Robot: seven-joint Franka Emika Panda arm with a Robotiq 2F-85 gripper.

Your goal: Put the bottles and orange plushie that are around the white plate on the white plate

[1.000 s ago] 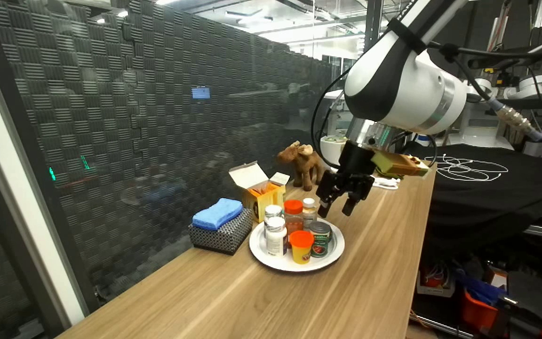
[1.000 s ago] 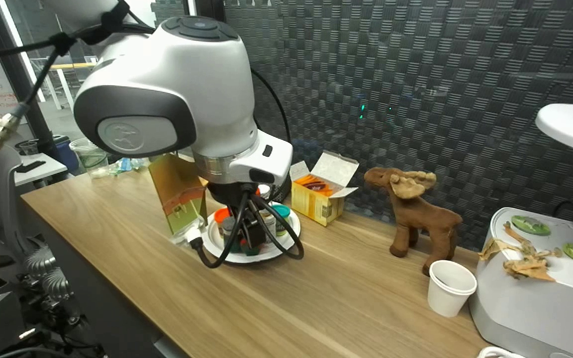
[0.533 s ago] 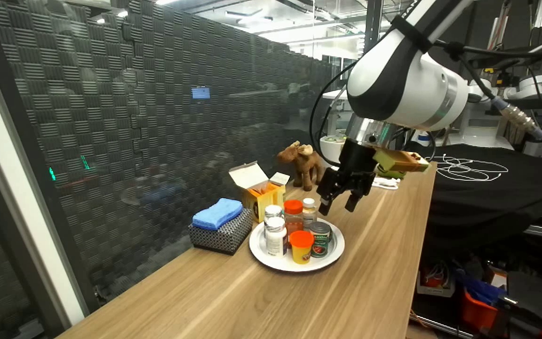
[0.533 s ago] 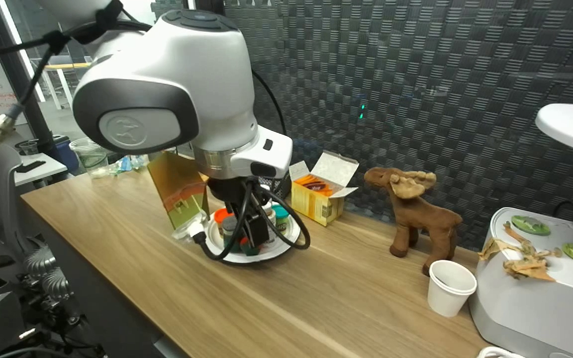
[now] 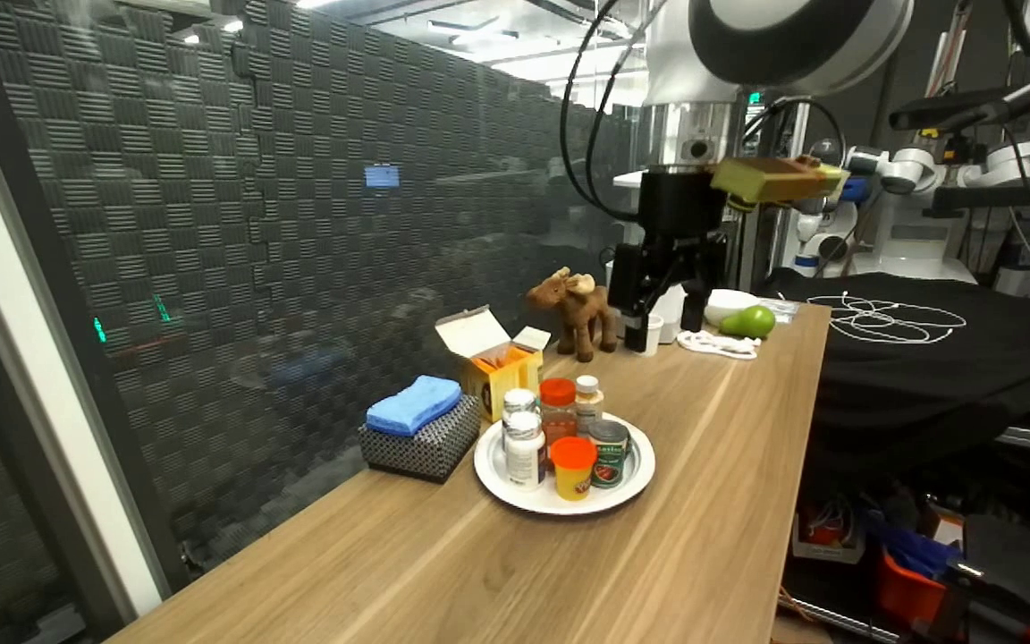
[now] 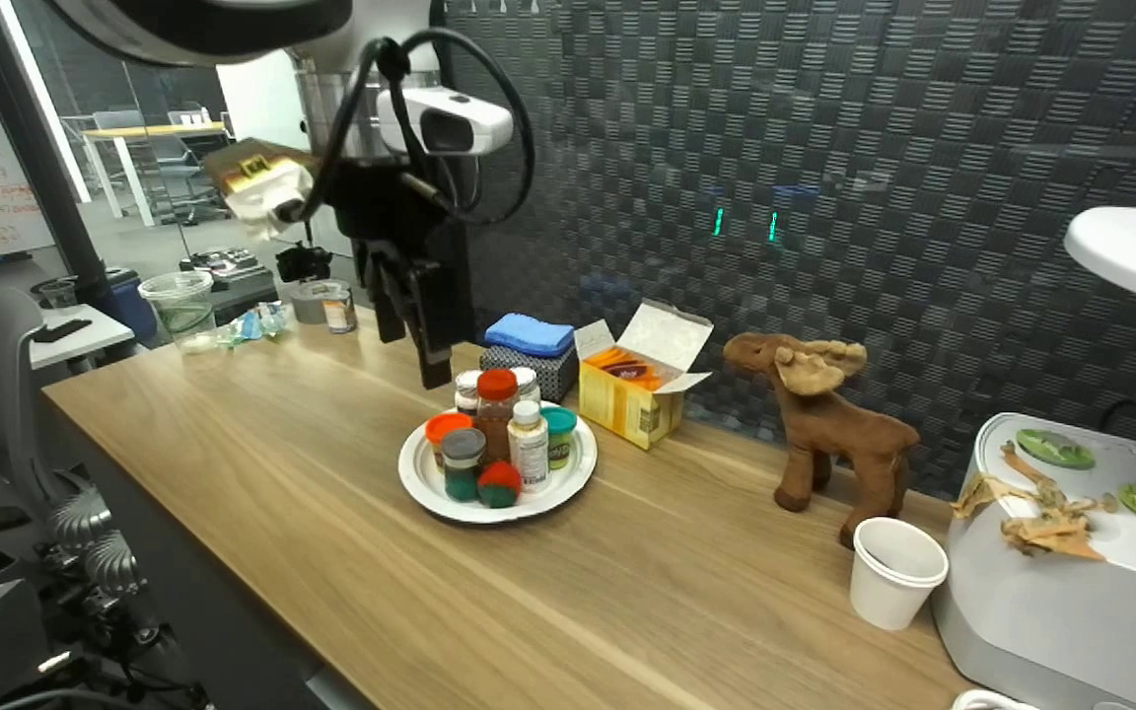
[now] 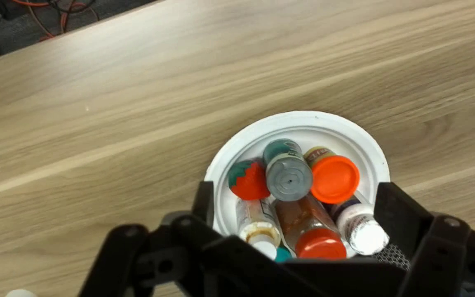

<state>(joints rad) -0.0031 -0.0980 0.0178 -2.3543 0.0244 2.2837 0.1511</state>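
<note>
The white plate (image 5: 515,502) sits on the table and holds a tight upright group. On it stand a red-capped bottle (image 6: 497,426), a white-capped bottle (image 6: 531,456), white bottles (image 5: 525,454), a teal-topped tub (image 6: 559,434), a grey-topped green can (image 5: 609,458) and an orange-lidded yellow tub (image 7: 334,179). A small red-and-green strawberry-shaped thing (image 7: 249,180) lies among them. It is the orange plushie. My gripper (image 5: 665,324) is open and empty, well above the table. In the wrist view the fingertips (image 7: 297,202) frame the plate from above.
A dark patterned box (image 5: 430,452) with a blue cloth (image 5: 415,407) and an open yellow carton (image 6: 627,404) stand behind the plate. A brown plush moose (image 6: 839,434), white cups (image 6: 891,577), a grey appliance (image 6: 1031,602) and a green pear (image 5: 752,322) stand farther along.
My open gripper has risen, turned more upright, and no longer blocks the plate in either exterior view. The pear and a white bowl have come into sight. The things on the plate stay put.
</note>
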